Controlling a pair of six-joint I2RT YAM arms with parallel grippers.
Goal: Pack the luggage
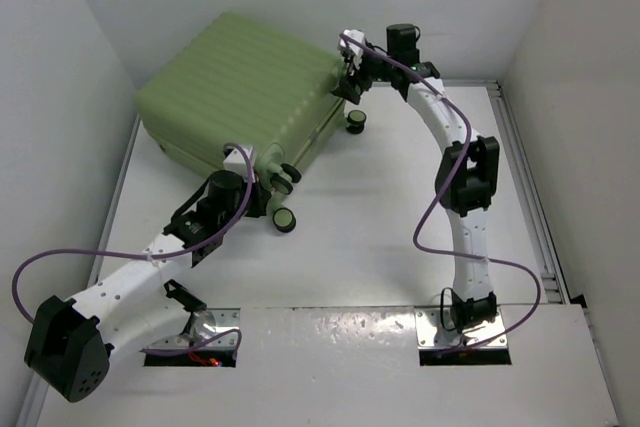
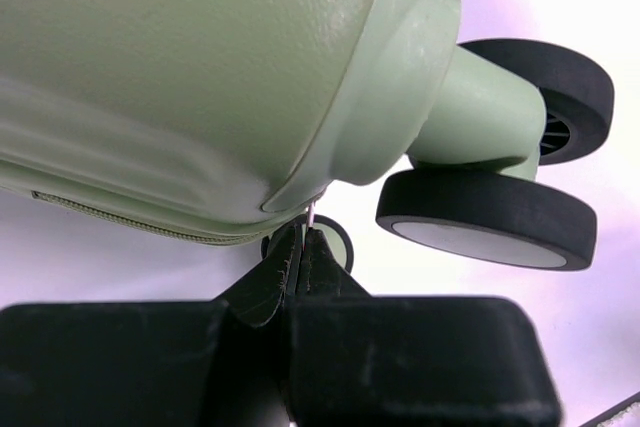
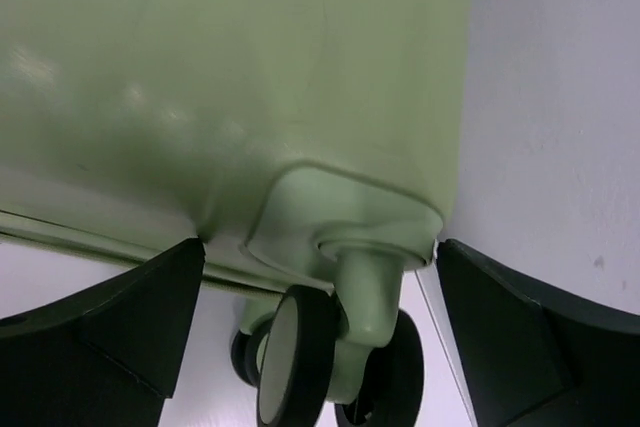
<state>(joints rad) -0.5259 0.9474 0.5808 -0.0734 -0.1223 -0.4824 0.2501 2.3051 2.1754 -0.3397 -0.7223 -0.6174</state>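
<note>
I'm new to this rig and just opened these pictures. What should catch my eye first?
The big pale-green suitcase, closed, fills the far left of the table. The left gripper has its fingers shut on what looks like a thin zipper pull at the case's near corner, beside a black wheel pair. The right gripper stands wide open, facing the far wheel corner and holding nothing.

luggage (image 1: pixel 240 87): pale-green hard plastic shell, ribbed on top, fine pebbled grain with a soft sheen up close. zipper tape (image 2: pixel 110 213) at 8 o'clock of left wrist view: woven cloth, matt. wheels (image 2: pixel 490 222) at 3 o'clock: matt black rubbery tread, smooth pale hub face. left gripper (image 2: pixel 300 259): matt black plastic. table (image 1: pixel 380 217): white, smooth, matt. plate (image 1: pixel 330 332) at 6 o'clock: scuffed shiny metal.
</note>
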